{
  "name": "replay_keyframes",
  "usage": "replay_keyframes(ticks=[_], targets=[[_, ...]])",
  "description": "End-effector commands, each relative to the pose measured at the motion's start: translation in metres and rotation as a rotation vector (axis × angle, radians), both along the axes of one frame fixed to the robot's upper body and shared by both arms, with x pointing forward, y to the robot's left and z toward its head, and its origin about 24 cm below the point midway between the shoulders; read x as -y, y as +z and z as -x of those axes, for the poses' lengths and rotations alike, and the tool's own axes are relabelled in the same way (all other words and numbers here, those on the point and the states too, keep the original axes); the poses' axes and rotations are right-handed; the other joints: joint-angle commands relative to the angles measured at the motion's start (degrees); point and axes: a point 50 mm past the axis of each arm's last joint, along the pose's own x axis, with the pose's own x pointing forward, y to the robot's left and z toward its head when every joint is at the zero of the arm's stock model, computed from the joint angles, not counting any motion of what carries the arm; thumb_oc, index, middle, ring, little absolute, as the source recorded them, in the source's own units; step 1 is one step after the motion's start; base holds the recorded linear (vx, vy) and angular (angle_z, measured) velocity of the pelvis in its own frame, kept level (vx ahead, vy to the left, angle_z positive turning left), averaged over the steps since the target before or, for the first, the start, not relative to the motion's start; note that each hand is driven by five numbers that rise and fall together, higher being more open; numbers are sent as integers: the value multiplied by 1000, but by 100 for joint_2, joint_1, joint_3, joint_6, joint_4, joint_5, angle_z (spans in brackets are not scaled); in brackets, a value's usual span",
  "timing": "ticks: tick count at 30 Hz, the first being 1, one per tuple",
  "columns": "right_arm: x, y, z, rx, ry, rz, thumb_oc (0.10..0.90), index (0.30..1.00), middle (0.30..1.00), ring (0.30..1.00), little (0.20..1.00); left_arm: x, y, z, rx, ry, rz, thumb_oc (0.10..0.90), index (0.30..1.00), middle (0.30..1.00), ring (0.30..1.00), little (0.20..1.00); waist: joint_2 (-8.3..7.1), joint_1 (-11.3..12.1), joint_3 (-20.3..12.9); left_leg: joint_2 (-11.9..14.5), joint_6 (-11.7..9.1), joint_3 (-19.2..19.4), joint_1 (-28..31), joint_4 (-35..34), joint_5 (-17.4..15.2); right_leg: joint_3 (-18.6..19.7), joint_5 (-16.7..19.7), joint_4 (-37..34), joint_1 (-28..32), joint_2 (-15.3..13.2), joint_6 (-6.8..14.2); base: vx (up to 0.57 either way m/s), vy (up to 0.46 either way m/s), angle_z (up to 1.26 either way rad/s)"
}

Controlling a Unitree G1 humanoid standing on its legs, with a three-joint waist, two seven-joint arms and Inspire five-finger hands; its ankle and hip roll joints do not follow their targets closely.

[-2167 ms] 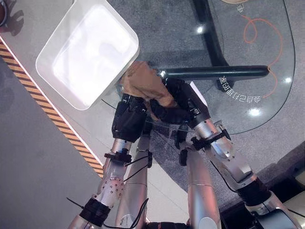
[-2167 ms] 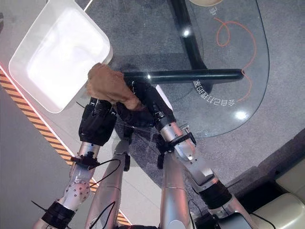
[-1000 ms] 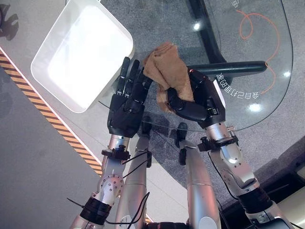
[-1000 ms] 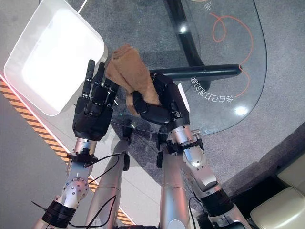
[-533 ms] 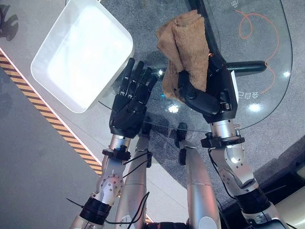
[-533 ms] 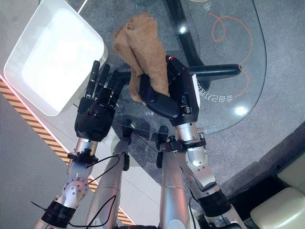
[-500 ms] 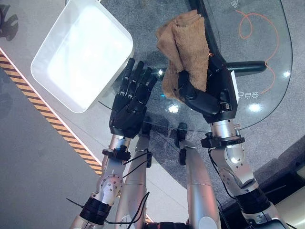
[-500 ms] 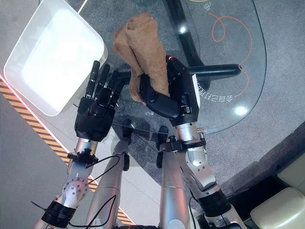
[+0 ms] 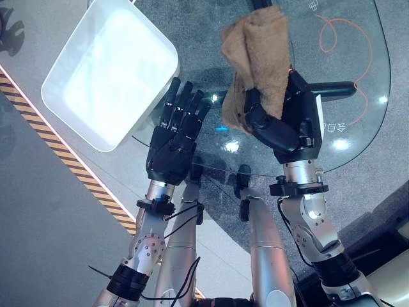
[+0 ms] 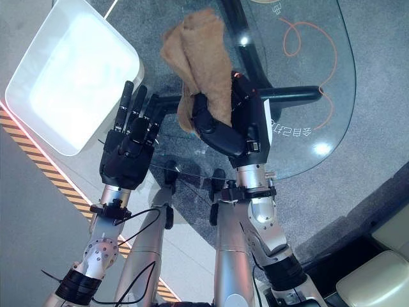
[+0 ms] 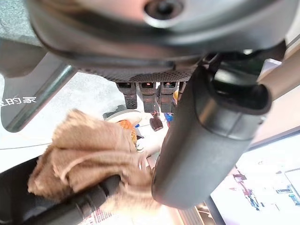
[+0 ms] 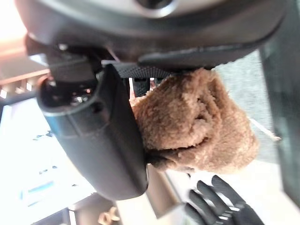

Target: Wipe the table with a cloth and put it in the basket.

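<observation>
The glass table [image 9: 358, 128] is curved at its far right edge. The white basket [image 9: 70, 121] is set left, beside the table's corner. The brown cloth [image 9: 259, 51], elongated away from the robot, is clutched by the right hand [image 9: 291, 125]. The left hand [image 9: 171, 144] is splayed flat between them.

cloth [image 9: 259, 48]: 1 | basket [image 9: 61, 102]: 1 | glass table [image 9: 358, 128]: 1

Brown fuzzy cloth [image 9: 259, 48] bunched, held above glass table [image 9: 358, 121]; white basket [image 9: 108, 70] beside.
</observation>
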Motion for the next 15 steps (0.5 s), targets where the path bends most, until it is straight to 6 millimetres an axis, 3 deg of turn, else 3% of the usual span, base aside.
replay_keyframes(ticks=[1, 15], targets=[[-24, 55, 36, 352, 188, 81, 100, 300, 300, 300, 200, 3, 49, 20, 312, 11, -26, 800, 900, 900, 900, 900, 89, -23, -152, -396, 531, 456, 192, 136, -432, 157, 722, -812, 85, 430, 100, 0, 0, 0], [-71, 42, 31, 285, 361, 408, 100, 300, 300, 300, 200, 26, 67, 14, 300, 21, -106, 800, 900, 900, 900, 900, 81, 60, -152, -473, 519, 349, 191, 158, -393, 131, 712, -834, 120, 405, 104, 0, 0, 0]])
